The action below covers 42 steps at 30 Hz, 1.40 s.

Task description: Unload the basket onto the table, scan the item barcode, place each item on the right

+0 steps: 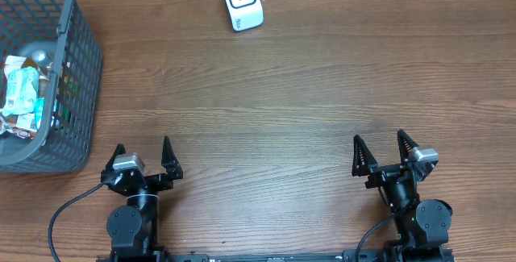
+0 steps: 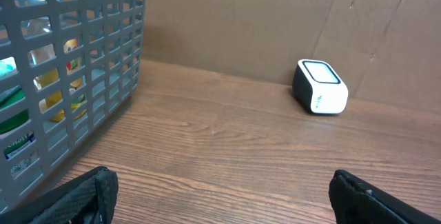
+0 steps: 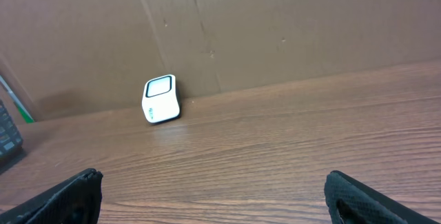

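A white barcode scanner with a dark-framed window stands at the table's far edge; it also shows in the left wrist view as the scanner and in the right wrist view as the scanner. Packaged items lie inside the grey basket at the left; which one is the item to scan I cannot tell. My left gripper sits open near the front left, holding nothing. My right gripper sits open near the front right, also with nothing in it.
The grey mesh basket's wall rises close on the left of the left gripper. A brown cardboard wall backs the table behind the scanner. Bare wooden tabletop lies between the grippers and the scanner.
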Each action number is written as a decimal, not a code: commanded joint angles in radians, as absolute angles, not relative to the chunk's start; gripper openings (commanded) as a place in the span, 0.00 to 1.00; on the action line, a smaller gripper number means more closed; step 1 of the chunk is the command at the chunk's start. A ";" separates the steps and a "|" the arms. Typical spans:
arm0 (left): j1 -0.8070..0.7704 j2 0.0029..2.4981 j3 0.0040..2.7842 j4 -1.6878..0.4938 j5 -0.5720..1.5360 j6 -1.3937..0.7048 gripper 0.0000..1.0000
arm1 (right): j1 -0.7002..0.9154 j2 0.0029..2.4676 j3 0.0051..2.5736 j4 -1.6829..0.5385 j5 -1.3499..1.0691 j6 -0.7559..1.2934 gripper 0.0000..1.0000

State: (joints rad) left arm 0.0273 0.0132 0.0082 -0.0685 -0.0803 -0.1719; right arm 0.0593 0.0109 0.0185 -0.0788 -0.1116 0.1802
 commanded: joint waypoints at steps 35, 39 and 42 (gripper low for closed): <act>0.024 0.005 0.079 0.218 0.105 -0.161 1.00 | 0.055 0.003 0.008 -0.075 -0.098 0.183 1.00; 0.023 0.026 0.273 0.141 0.178 -0.164 1.00 | 0.055 0.003 0.008 -0.075 -0.098 0.183 1.00; 0.024 0.093 0.464 0.032 0.185 -0.163 1.00 | 0.055 0.003 0.008 -0.075 -0.098 0.183 1.00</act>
State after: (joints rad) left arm 0.0273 0.0448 0.2863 0.0765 0.1192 -0.1726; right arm 0.0593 0.0109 0.0185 -0.0788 -0.1112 0.1802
